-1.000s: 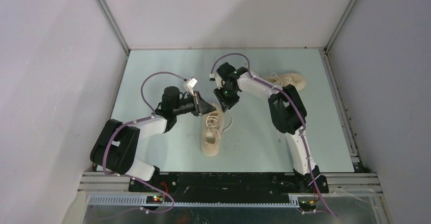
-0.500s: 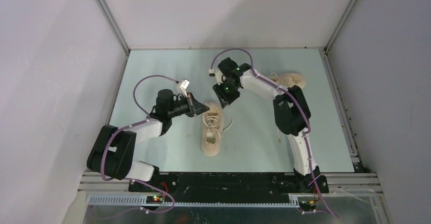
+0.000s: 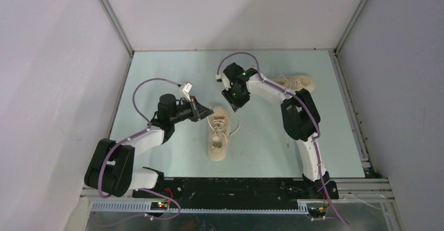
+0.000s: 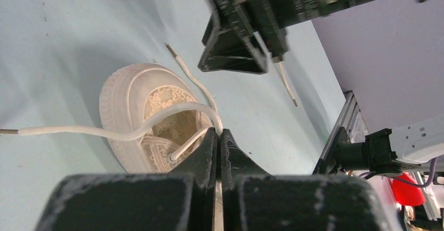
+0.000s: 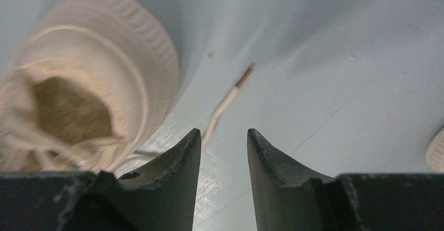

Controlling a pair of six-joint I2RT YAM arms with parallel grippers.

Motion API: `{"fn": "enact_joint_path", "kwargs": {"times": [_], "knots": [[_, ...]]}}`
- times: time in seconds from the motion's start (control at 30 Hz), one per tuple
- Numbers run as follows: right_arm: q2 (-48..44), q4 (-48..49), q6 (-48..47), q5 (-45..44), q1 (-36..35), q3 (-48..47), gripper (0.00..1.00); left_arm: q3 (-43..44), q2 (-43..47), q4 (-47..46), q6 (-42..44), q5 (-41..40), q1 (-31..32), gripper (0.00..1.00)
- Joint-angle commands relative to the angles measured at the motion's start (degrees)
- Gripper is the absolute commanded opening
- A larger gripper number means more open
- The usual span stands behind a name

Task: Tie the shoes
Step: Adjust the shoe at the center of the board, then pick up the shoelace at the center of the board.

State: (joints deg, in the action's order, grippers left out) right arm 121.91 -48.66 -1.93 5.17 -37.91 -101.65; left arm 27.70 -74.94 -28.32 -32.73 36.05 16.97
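Note:
One cream sneaker (image 3: pixel 218 134) lies mid-table, heel toward the far side; it also shows in the left wrist view (image 4: pixel 152 110) and the right wrist view (image 5: pixel 78 84). My left gripper (image 3: pixel 207 111) is at the shoe's left, shut on an off-white lace (image 4: pixel 157 121) that runs out across the heel to the left. The other lace end (image 5: pixel 225 105) lies loose on the table beside the heel. My right gripper (image 3: pixel 236 104) hovers open and empty just above that lace end (image 4: pixel 193 76). The second sneaker (image 3: pixel 298 81) lies at the back right, partly behind the right arm.
The pale blue table (image 3: pixel 173 68) is boxed by grey walls at left, back and right. A metal rail (image 3: pixel 235 181) runs along the near edge with both arm bases. A lace (image 3: pixel 235 129) loops on the table right of the near shoe.
My left arm has drawn back to the left, pulling its lace out with it. My right gripper has shifted slightly toward the far side above the heel.

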Motion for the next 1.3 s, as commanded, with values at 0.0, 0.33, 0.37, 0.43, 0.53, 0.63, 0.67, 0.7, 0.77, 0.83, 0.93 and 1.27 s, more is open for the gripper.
{"fn": "enact_joint_path", "kwargs": {"times": [0.0, 0.33, 0.37, 0.43, 0.53, 0.63, 0.67, 0.7, 0.77, 0.83, 0.93, 1.27], "knots": [[3.85, 0.45, 1.02, -4.36, -0.85, -1.31, 0.4, -0.94, 2.62, 0.78, 2.28, -0.98, -0.18, 0.0], [7.8, 1.02, 3.52, -8.98, -3.17, 1.09, 0.33, -0.89, 3.14, 0.31, 2.97, 0.04, -0.01, 0.0], [8.21, 1.16, 3.12, -8.38, -3.11, 0.88, 0.28, -0.89, 3.22, 0.35, 3.08, 0.08, -0.01, 0.0], [9.11, 1.56, 1.43, -7.63, -2.67, 0.45, 0.07, -0.9, 3.44, 0.44, 3.22, 0.3, 0.06, 0.0], [7.9, 1.48, -1.2, -6.0, -0.8, -1.93, 0.0, -0.98, 3.39, 0.2, 3.64, 0.82, 0.35, 0.0], [2.54, 1.21, -3.37, -1.78, 0.76, -4.55, 0.0, -0.75, 2.65, -0.18, 4.11, 1.66, 0.96, 0.0], [1.09, 1.16, -3.62, 0.91, 0.92, -5.57, 0.0, -0.44, 2.32, -0.34, 4.44, 2.12, 1.4, 0.0], [-1.55, 1.18, -4.18, 2.26, 1.11, -5.97, 0.0, -0.19, 1.56, -0.38, 4.65, 2.5, 1.62, 0.0], [-5.1, 0.59, -5.1, 6.2, 0.95, -7.04, 0.0, 0.73, 0.23, -0.67, 5.28, 4.11, 2.37, 0.0], [-8.17, -0.02, -4.88, 9.78, 0.65, -7.84, 0.0, 2.14, -1.59, -0.6, 5.82, 6.02, 3.21, 0.0], [-10.96, -0.46, -3.55, 15.64, 0.57, -8.34, 0.0, 5.31, -4.13, 0.83, 7.17, 9.37, 4.59, 0.01], [-13.33, -0.65, 1.63, 25.24, 0.58, -11.54, 0.0, 8.99, -7.7, 2.28, 11.16, 13.62, 6.58, 0.16]]}}
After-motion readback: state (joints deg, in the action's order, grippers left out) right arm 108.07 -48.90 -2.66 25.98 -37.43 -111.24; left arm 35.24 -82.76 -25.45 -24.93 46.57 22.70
